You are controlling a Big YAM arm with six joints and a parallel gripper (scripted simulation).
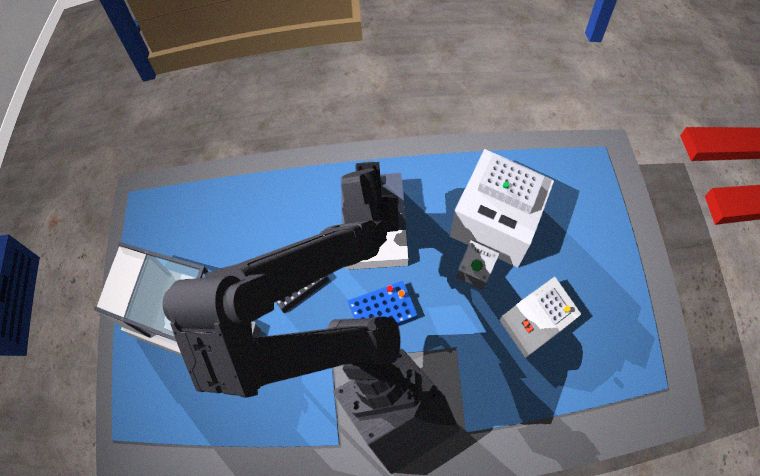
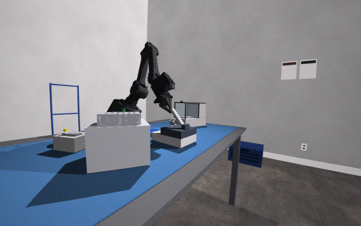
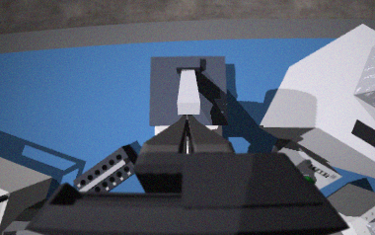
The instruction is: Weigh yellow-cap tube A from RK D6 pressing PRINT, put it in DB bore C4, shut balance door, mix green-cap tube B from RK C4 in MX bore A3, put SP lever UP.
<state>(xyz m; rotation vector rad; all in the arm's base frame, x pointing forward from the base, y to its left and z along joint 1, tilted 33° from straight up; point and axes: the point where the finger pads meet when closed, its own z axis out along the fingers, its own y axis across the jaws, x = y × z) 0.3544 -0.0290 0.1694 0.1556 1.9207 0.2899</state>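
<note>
My gripper (image 2: 170, 112) (image 3: 187, 117) is shut and empty. Its tips are at the upper end of the white SP lever (image 2: 176, 117) (image 3: 188, 93), on the arm's side; whether they touch cannot be told. The lever slants up from the dark top of the SP (image 2: 171, 133) (image 3: 163, 91) towards the arm. In the top view the arm hides the tips and lever. The yellow-capped tube (image 1: 567, 308) (image 2: 65, 130) stands in the dry block (image 1: 511, 322) (image 2: 62, 145). The green-capped tube (image 1: 505, 184) (image 2: 123, 109) stands in the mixer (image 1: 468, 210) (image 2: 117, 148), whose front has a round green key (image 1: 476, 265).
The glass-boxed balance (image 1: 116, 282) (image 2: 202, 122) stands at the left, partly behind the arm. The magnet block (image 1: 302, 293) (image 3: 106, 170) lies between it and the SP. The blue rack (image 1: 381, 303), with red and orange caps, is near the base, under the arm's reach.
</note>
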